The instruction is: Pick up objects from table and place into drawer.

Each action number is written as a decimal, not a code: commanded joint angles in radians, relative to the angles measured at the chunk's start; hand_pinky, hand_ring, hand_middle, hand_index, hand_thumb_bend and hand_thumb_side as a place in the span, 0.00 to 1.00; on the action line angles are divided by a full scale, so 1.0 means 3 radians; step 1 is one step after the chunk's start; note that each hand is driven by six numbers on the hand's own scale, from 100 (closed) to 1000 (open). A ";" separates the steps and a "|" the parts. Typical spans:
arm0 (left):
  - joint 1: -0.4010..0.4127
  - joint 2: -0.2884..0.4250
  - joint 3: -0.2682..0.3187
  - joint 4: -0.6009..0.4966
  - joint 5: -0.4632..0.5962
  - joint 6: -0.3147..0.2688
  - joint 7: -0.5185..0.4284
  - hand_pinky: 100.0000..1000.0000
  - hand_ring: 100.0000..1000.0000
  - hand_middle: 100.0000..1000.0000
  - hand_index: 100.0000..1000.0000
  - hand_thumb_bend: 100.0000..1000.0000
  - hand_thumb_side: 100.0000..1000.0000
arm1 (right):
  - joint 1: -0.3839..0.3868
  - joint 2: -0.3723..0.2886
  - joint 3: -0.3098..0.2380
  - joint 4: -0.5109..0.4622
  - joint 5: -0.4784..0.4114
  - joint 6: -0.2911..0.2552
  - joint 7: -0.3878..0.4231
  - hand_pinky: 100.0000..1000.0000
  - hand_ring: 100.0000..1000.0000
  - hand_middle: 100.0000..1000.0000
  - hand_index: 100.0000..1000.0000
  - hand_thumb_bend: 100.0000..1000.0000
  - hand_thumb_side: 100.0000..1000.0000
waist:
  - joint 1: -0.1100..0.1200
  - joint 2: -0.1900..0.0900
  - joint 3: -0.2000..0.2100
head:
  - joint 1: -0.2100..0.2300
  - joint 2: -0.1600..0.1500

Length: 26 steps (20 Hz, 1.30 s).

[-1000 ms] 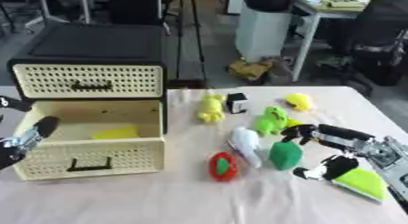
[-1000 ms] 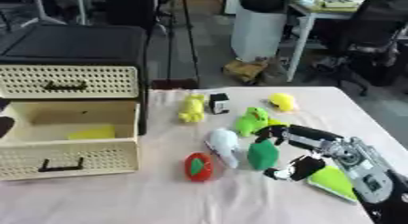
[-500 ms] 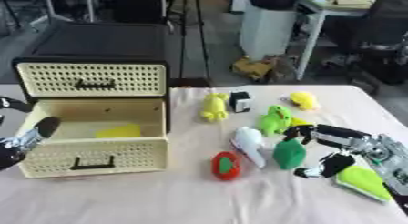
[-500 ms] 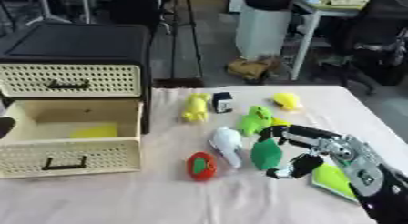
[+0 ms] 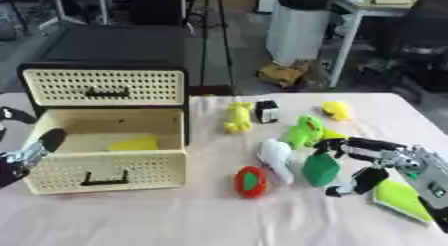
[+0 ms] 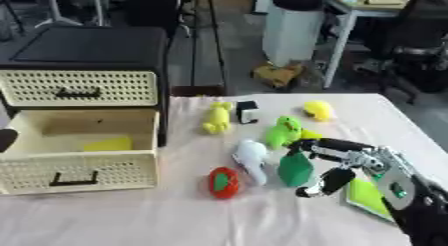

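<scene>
Beside the dark green toy (image 6: 296, 170), right hand (image 6: 363, 162) fingers spread, left hand (image 5: 26, 152) fingers unclear

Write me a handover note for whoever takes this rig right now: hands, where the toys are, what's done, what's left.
Right robot hand: open around the dark green toy, fingers past its top, thumb low on its right; not yet closed or lifted.
Left robot hand: idle at the left edge by the open drawer; I can't tell how its fingers stand.
Done: one flat yellow item lies in the drawer.
Left on the table: red toy, white toy, light green toy, yellow figure, black-and-white block, yellow toy, lime wedge.
Next, probably: close on the dark green toy and carry it to the drawer.
</scene>
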State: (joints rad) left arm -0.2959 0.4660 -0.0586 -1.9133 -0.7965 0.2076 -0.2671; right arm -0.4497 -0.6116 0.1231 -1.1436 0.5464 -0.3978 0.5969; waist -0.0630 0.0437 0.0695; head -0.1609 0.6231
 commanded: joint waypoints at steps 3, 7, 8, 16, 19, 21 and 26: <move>-0.0035 0.0036 0.0019 -0.0065 0.0019 -0.0005 -0.0018 0.00 0.00 0.00 0.68 0.60 1.00 | -0.0122 -0.0069 0.0003 0.0056 0.0087 -0.0041 0.0041 0.82 0.97 0.96 0.91 0.46 0.29 | 0.0015 -0.0022 0.0014 | -0.0017 0.0008; -0.0037 0.0033 0.0016 -0.0068 0.0019 -0.0010 -0.0026 0.00 0.00 0.00 0.68 0.59 1.00 | -0.0166 -0.0041 0.0028 0.0102 0.0139 -0.0064 0.0080 0.81 0.96 0.96 0.91 0.46 0.29 | 0.0020 -0.0020 0.0025 | -0.0019 0.0003; -0.0038 0.0033 0.0016 -0.0068 0.0018 -0.0010 -0.0027 0.00 0.00 0.00 0.68 0.59 1.00 | -0.0175 -0.0034 0.0034 0.0111 0.0151 -0.0070 0.0090 0.81 0.96 0.95 0.91 0.46 0.29 | 0.0021 -0.0020 0.0027 | -0.0019 0.0001; -0.0039 0.0023 0.0004 -0.0071 0.0021 -0.0019 -0.0045 0.00 0.00 0.00 0.68 0.58 1.00 | -0.0220 0.0008 0.0079 0.0182 0.0220 -0.0109 0.0159 0.77 0.88 0.93 0.90 0.44 0.28 | 0.0025 -0.0016 0.0046 | -0.0023 -0.0013; -0.0041 0.0020 0.0003 -0.0072 0.0022 -0.0023 -0.0049 0.00 0.00 0.00 0.68 0.57 1.00 | -0.0225 0.0019 0.0080 0.0198 0.0241 -0.0112 0.0158 0.70 0.80 0.91 0.90 0.38 0.25 | 0.0027 -0.0013 0.0053 | -0.0022 -0.0014; -0.0041 0.0019 0.0003 -0.0073 0.0022 -0.0025 -0.0051 0.00 0.00 0.00 0.68 0.56 1.00 | -0.0223 0.0025 0.0076 0.0208 0.0257 -0.0106 0.0147 0.66 0.74 0.89 0.90 0.35 0.23 | 0.0029 -0.0012 0.0056 | -0.0025 -0.0015; -0.0039 0.0015 0.0002 -0.0074 0.0026 -0.0033 -0.0055 0.00 0.00 0.00 0.69 0.56 1.00 | -0.0205 0.0044 0.0066 0.0233 0.0286 -0.0086 0.0087 0.55 0.60 0.82 0.88 0.26 0.18 | 0.0029 -0.0014 0.0055 | -0.0024 -0.0019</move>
State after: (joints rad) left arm -0.2960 0.4576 -0.0594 -1.9162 -0.7933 0.2002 -0.2826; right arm -0.5005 -0.5765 0.1512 -1.0713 0.6247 -0.4245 0.6304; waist -0.0573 0.0491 0.0865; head -0.1670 0.6221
